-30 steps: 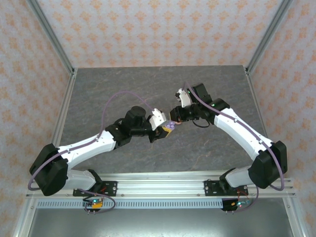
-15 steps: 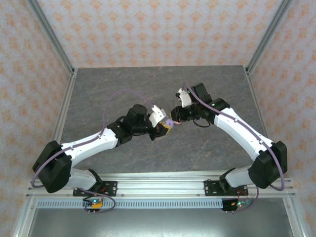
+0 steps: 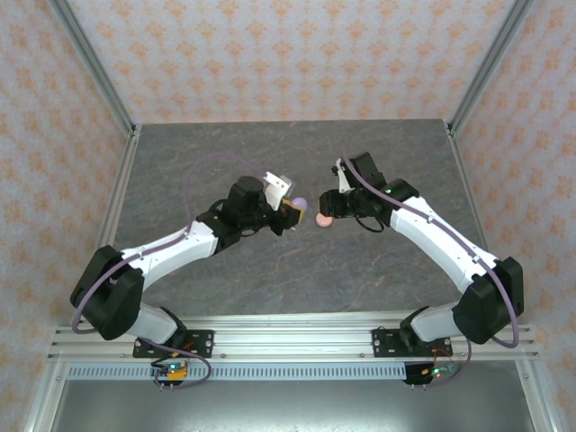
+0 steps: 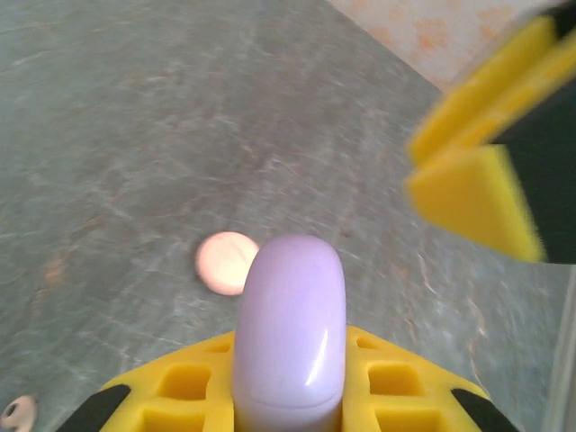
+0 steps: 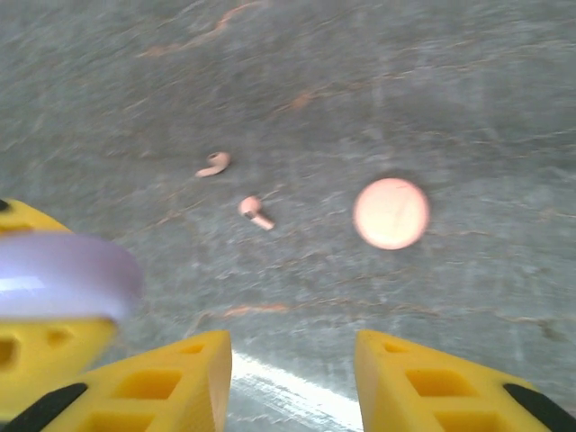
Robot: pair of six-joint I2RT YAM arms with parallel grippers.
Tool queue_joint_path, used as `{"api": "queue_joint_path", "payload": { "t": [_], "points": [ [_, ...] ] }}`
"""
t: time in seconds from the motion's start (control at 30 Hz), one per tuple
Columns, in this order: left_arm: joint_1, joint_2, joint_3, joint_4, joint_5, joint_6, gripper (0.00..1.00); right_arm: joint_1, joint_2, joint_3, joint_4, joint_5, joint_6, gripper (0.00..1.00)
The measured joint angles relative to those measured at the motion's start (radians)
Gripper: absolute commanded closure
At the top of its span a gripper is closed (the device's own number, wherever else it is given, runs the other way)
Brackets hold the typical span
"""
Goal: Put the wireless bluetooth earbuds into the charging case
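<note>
While edge-on in left gripper [image 3: 290, 208], lilac case [image 4: 290, 333] lengthwise along fingers [image 4: 389, 389]

Lilac case [image 5: 63, 274] blurred, cut by left edge.

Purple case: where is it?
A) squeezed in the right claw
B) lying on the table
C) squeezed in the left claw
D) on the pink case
C: the left claw is shut on the purple case, and the right claw is open and empty.
</note>
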Motion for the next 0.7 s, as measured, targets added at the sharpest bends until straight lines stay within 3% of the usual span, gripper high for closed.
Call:
{"api": "queue_joint_path", "payload": {
  "t": [0.27, 0.7],
  "points": [
    [0.067, 0.145, 0.116, -0.034, -0.032, -0.154, 1.00, -0.101, -0.042, -0.070, 0.002, 0.105, 0.076, 0.59],
    [0.167, 0.450, 0.464, -0.148, -0.023, -0.241, 1.00, -0.103, -0.108, -0.186, 0.031, 0.108, 0.109, 0.58]
  ]
}}
